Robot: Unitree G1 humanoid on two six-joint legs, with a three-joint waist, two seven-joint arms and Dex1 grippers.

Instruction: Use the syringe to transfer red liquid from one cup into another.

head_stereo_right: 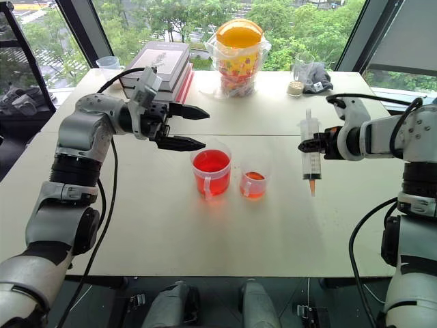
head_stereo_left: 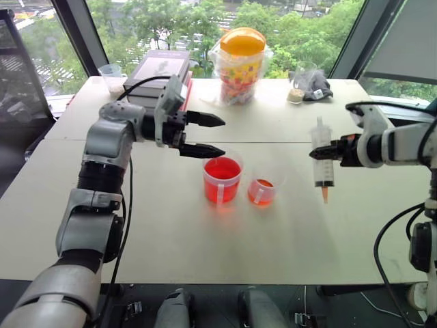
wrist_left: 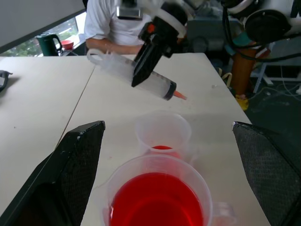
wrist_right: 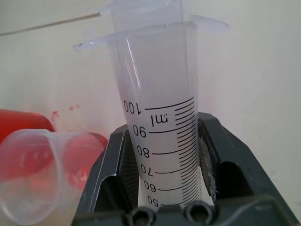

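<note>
Syringe (head_stereo_left: 322,161): upright, orange tip down, clear of the table (head_stereo_left: 205,239), clamped at mid-barrel by our right gripper (head_stereo_left: 332,152), whose two black fingers are closed on it. We hold it to the right of both cups, well apart from them; the white plunger sits pushed in, and the barrel markings read clearly in the right wrist view.

Larger cup (head_stereo_left: 222,179): standing on the table near its middle, holding red liquid (head_stereo_left: 222,168) to a good depth.

Smaller cup (head_stereo_left: 262,188): just beside the larger cup on its right, a shallow layer of orange-red at the bottom.

Left gripper (head_stereo_left: 205,135): fingers spread wide, holding nothing, pointing rightward, hovering above and just left of the larger cup.

Other items at the far edge of the table: stack of books (head_stereo_left: 158,76); bag of colourful sweets with an orange lid (head_stereo_left: 240,65); small clear cup (head_stereo_left: 110,74) at the far left corner; small cup with whitish contents (head_stereo_left: 295,94) next to a dark bundle (head_stereo_left: 317,87).

Person in a white shirt (wrist_left: 113,21): seated beyond the table, seen in our left wrist view.
</note>
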